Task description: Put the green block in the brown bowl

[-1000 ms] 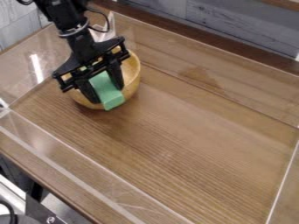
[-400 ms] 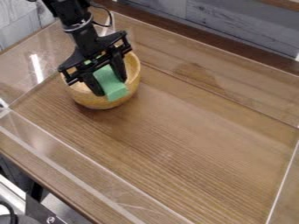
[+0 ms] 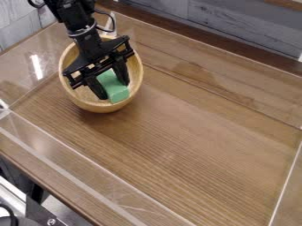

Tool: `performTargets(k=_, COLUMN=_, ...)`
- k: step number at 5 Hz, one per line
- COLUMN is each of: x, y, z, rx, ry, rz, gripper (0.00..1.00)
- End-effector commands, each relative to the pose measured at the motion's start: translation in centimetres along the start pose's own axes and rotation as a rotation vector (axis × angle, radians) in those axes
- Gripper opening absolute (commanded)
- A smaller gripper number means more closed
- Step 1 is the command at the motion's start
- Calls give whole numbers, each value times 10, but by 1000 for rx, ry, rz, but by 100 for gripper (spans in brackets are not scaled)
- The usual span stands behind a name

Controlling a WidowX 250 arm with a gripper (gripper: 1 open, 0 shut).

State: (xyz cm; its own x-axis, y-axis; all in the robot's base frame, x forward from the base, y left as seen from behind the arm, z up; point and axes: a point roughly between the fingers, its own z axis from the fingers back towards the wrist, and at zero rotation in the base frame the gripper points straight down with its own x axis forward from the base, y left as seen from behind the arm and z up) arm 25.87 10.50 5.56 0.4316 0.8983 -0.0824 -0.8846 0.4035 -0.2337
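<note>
One green block (image 3: 111,87) hangs pinched in our gripper (image 3: 104,86), slanted, low inside the brown bowl (image 3: 132,91).

The black arm (image 3: 73,19) reaches steeply downward, its gripper (image 3: 104,78) with jaws clamped narrow.

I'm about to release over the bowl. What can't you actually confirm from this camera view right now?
- Whether the green block touches the bottom of the brown bowl: its lower end is in view, but this angle doesn't settle its height.
- The block's upper end: covered by the pincer's black fingers.
- The arm above the wrist: cut off by the top edge.
- The table's near left corner: cut off by the frame and obscured by dark fixtures.
</note>
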Motion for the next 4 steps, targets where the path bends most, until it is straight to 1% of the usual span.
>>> performTargets(k=1, x=11, y=2, z=-3, rx=-1, ry=-15, rz=16, gripper=0)
performTargets(k=2, x=16, y=4, z=-9, rx=7, ry=-10, rz=28, gripper=0)
performTargets(k=4, x=22, y=2, z=-17, rx=15, ry=1, rz=33, gripper=0)
